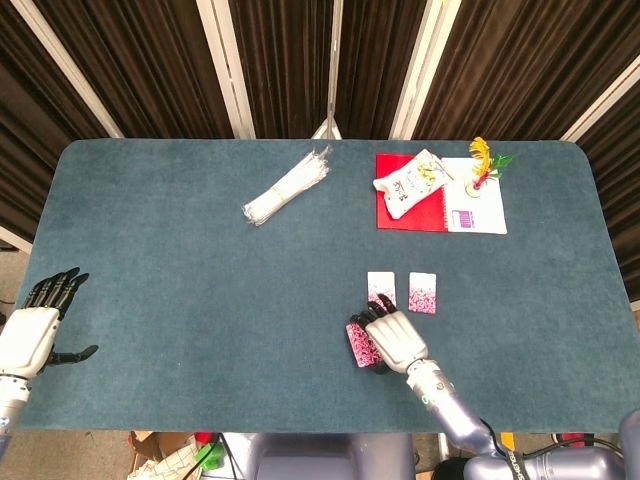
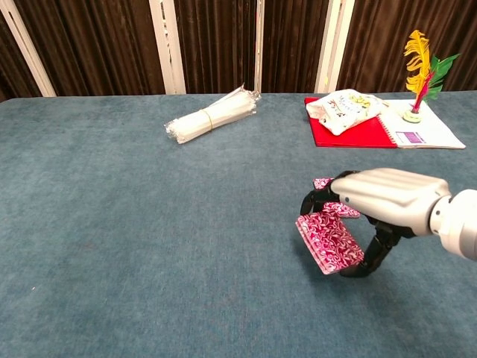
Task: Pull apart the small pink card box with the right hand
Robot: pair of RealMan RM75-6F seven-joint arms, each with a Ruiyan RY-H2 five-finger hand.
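Observation:
The pink patterned card box is in separate parts. My right hand (image 1: 394,338) (image 2: 387,201) grips one part (image 1: 360,346) (image 2: 329,242) and holds it tilted just above the cloth near the front of the table. Two flat pink parts stay on the table behind it, one on the left (image 1: 381,287) and one on the right (image 1: 422,293). In the chest view only a corner of the left part (image 2: 322,183) shows past the hand. My left hand (image 1: 35,328) hovers over the table's left edge with its fingers spread, holding nothing.
A clear-wrapped bundle of white sticks (image 1: 287,187) (image 2: 211,115) lies at the back centre. At the back right are a red notebook (image 1: 432,214) (image 2: 356,133) under a snack bag (image 1: 410,180) (image 2: 341,104), a white sheet (image 1: 484,210) and a feather ornament (image 1: 483,160) (image 2: 417,67).

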